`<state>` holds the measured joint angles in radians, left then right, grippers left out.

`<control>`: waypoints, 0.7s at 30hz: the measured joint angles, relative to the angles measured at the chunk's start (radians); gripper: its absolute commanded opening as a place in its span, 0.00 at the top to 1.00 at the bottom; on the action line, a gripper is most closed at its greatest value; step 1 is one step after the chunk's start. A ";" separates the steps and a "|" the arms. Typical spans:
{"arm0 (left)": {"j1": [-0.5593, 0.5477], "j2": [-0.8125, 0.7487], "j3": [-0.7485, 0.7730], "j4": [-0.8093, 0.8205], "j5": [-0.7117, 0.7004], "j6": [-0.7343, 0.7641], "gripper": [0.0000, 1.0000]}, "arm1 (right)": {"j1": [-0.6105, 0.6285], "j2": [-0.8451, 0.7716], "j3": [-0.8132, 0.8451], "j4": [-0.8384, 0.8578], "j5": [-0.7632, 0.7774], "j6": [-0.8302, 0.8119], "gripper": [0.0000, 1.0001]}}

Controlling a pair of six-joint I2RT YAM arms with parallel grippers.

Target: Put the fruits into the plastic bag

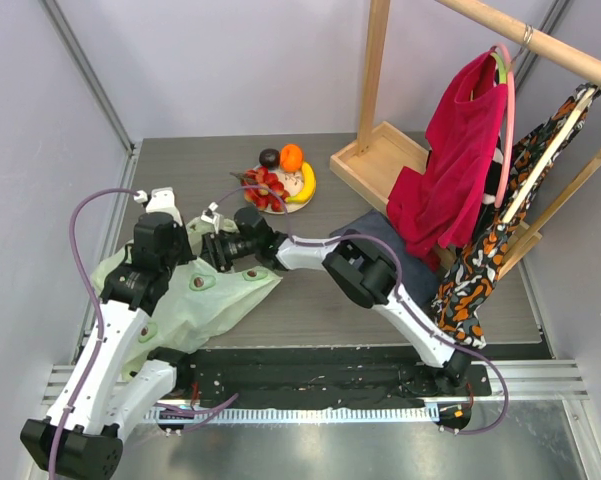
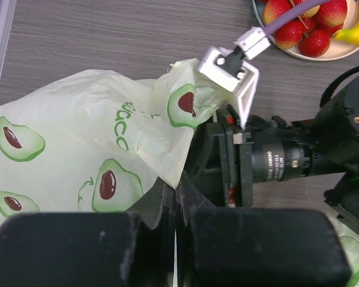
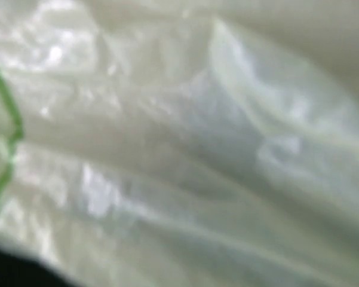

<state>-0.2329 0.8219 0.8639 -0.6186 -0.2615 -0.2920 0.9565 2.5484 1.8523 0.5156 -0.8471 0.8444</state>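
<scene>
We count one plastic bag point(image 1: 205, 295), one plate point(image 1: 300, 207), one orange point(image 1: 292, 157), one banana point(image 1: 307, 183), one dark round fruit point(image 1: 269, 158), one red cloth point(image 1: 450, 170), one patterned cloth point(image 1: 477, 265), and red strawberries point(image 1: 268, 190) too bunched to number.

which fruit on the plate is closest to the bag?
The small red strawberries, at the edge of the pale plate facing the pale green avocado-print plastic bag. The round orange, dark round fruit and yellow banana sit farther off.

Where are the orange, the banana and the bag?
orange point(image 1: 292, 157): top view, its middle.
banana point(image 1: 308, 182): top view, middle of its curve.
bag point(image 2: 66, 113): left wrist view, plain upper side.
</scene>
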 measured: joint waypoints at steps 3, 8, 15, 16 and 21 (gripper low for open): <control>0.000 0.000 0.000 0.000 0.000 -0.002 1.00 | -0.017 -0.074 -0.090 -0.006 0.011 -0.037 0.26; 0.000 -0.001 0.000 0.000 -0.001 -0.010 1.00 | -0.052 -0.247 -0.232 -0.043 0.042 -0.125 0.21; 0.000 -0.001 0.000 -0.001 -0.001 -0.011 1.00 | -0.097 -0.447 -0.292 -0.267 0.175 -0.357 0.19; 0.000 -0.001 0.000 -0.001 -0.001 -0.011 1.00 | -0.101 -0.455 -0.293 -0.291 0.192 -0.375 0.19; 0.000 0.001 0.000 -0.001 -0.001 -0.011 1.00 | -0.135 -0.460 -0.343 -0.388 0.264 -0.398 0.19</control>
<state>-0.2325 0.8230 0.8639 -0.6197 -0.2623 -0.3031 0.8219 2.0888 1.5097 0.1272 -0.5835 0.4465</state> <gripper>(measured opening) 0.011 0.812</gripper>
